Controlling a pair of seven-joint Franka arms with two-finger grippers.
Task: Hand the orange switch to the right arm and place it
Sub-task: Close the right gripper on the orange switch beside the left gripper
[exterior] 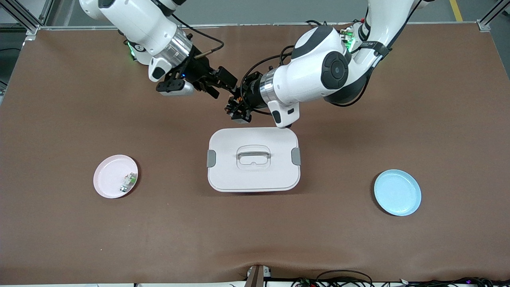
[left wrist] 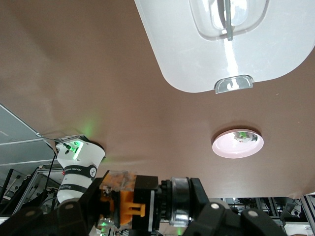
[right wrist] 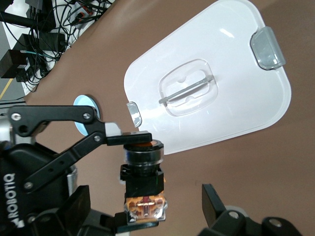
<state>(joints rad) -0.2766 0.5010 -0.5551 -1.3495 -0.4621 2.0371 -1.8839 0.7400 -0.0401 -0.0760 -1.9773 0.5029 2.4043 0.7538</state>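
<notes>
- Brown mat over the whole table (exterior: 59, 239), nothing on it but three containers, so plenty of free room for a mid-air swap.
- White lidded box (exterior: 253, 159) parked dead centre, grey latches on both ends, handle flat in the lid. Sat nearer to the front camera than the spot where both grippers met.
- Right arm (exterior: 139, 24) reached in from its base and angled toward the middle, probably to meet its partner halfway.
- Blue plate (exterior: 397, 192) toward the left arm's end, looked bare. Pink plate (exterior: 115, 176) toward the right arm's end, with a small white-and-green part (exterior: 127, 182) in it. Guessing one of those is the drop spot, can't say which.
- Left gripper (exterior: 237, 107) hovered over the mat just past the box's edge, fingers clamped on the orange switch (right wrist: 142, 169). Gripped by both ends, seemingly to leave the middle open to the other arm.
- Right gripper (right wrist: 170, 162) hovered right beside it, jaws spread wide on either side of the switch, one finger (right wrist: 128, 138) up close to the orange end, the other well clear. Not closed yet, so handover looked pending, not done.
</notes>
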